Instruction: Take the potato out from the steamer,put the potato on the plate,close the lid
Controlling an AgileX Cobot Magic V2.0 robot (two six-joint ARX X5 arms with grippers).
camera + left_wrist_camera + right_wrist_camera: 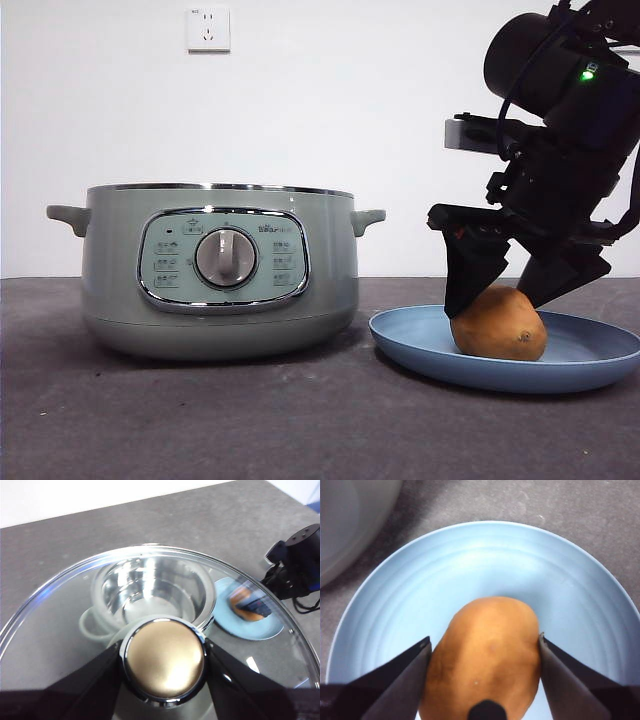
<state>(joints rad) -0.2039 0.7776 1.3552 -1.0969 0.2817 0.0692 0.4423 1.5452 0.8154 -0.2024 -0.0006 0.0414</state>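
The potato [500, 325] lies on the light blue plate [590, 360], right of the sage-green steamer [220, 270], which stands open with no lid on it. My right gripper [492, 305] reaches down from the upper right, and its jaws press both sides of the potato [485, 655] on the plate [485, 560]. My left gripper [162, 660] is shut on the rounded, gold-looking knob of the glass lid [60, 620] and holds it in the air above the steamer [150, 595], whose empty shiny inside shows through the glass. The lid and left gripper are out of the front view.
The grey table runs to a white wall with a socket [208, 28]. The right arm [300, 565] shows past the lid's rim, over the plate [265, 627]. The steamer's wall [350, 520] stands close beside the plate.
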